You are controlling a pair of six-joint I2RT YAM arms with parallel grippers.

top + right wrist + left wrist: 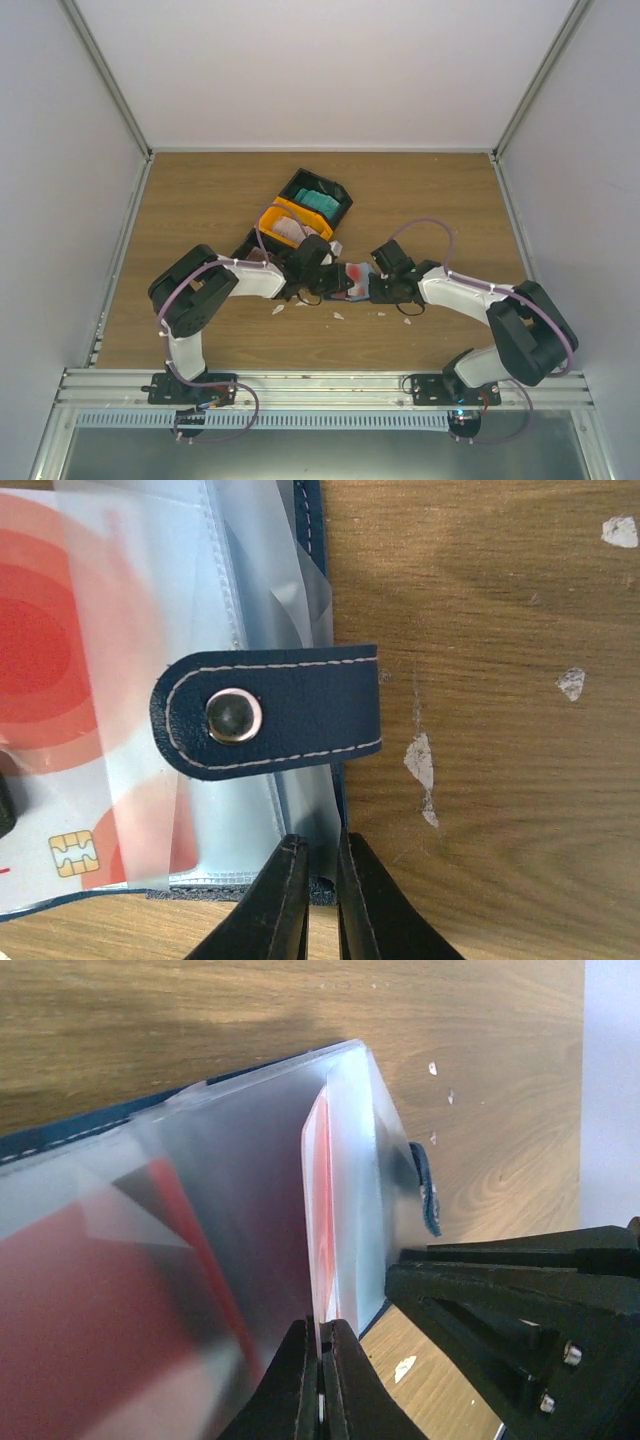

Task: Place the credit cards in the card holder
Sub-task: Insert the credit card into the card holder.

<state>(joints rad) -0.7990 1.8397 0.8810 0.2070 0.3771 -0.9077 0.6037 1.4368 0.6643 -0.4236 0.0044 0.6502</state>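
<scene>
as the right hand (317,842) pinches it, the card holder (300,715) gapes.

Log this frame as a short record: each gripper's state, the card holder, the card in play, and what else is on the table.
left gripper: shut on the edge of the credit card
right gripper: shut on the card holder at its edge, just below the snap tab
card holder: open, between the two arms
credit card: red-and-white, partly under the holder's clear sleeve
black bin: holds teal cards
orange bin: beside the black bin
table: small white scraps lie near the holder
</scene>
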